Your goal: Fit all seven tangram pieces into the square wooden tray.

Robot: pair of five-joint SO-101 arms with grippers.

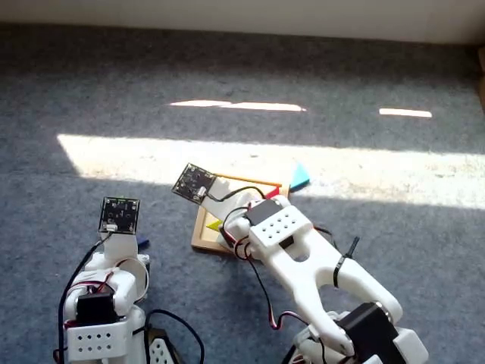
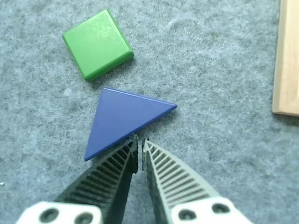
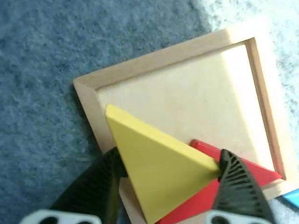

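Here our right gripper (image 3: 169, 153) clamps the yellow triangle (image 3: 158, 168), tilted over a corner of the wooden tray (image 3: 88, 100), where a red triangle (image 3: 245, 173) lies inside. Our left gripper (image 2: 139, 142) is closed on nothing, tips at the blue triangle (image 2: 124, 116) on the carpet (image 2: 210, 70), the green square (image 2: 97, 43) near.

a bright sun band crosses the carpet (image 1: 227, 163), seemingly grazing the tray (image 1: 199, 233); foreground shaded.
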